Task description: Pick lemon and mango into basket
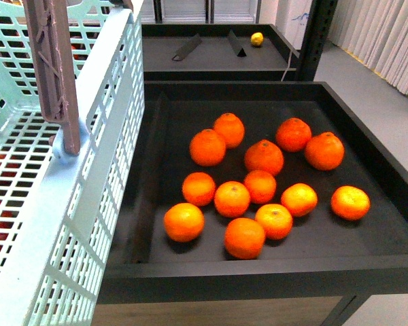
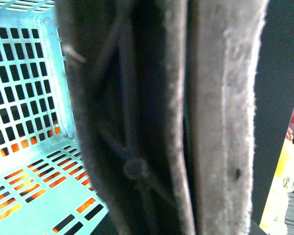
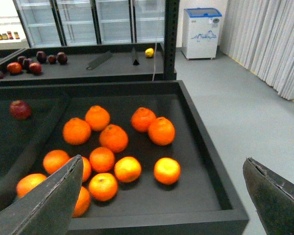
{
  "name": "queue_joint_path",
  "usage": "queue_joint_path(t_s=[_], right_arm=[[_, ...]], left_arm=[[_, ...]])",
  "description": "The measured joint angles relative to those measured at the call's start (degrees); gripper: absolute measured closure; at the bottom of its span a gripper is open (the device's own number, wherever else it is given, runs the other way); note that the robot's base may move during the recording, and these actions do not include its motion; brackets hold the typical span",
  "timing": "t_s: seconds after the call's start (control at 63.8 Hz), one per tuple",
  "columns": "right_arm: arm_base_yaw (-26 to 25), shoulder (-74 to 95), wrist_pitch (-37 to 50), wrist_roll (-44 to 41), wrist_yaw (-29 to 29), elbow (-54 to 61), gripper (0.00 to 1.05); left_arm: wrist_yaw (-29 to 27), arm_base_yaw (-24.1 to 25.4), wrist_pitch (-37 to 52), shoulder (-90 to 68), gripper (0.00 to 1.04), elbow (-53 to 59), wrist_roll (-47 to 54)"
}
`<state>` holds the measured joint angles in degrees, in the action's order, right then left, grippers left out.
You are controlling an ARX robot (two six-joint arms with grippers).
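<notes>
Basket (image 1: 115,88) up close, hard left of the tangerine tray (image 1: 258,89), left gripper (image 2: 186,117) too blurry to call, right gripper (image 3: 162,160) spread wide and empty over that tray, lemon (image 1: 257,39) way beyond it, no mango spotted, so probably pre-pick stage, next a long reach past the tray.

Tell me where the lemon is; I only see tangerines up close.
Front view: the lemon lies in the far tray, near its back right corner, just right of a black divider, beyond the tangerines.
</notes>
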<state>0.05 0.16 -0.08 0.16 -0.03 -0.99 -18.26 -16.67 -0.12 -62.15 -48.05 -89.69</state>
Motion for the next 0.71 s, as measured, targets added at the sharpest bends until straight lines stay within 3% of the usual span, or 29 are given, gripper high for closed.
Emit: queue_joint_path(t_s=[0.706], right_arm=[[0.0,0.0,0.0,0.0,0.0,0.0,0.09]], left_arm=[[-0.1,0.0,0.0,0.0,0.90,0.0,0.0]])
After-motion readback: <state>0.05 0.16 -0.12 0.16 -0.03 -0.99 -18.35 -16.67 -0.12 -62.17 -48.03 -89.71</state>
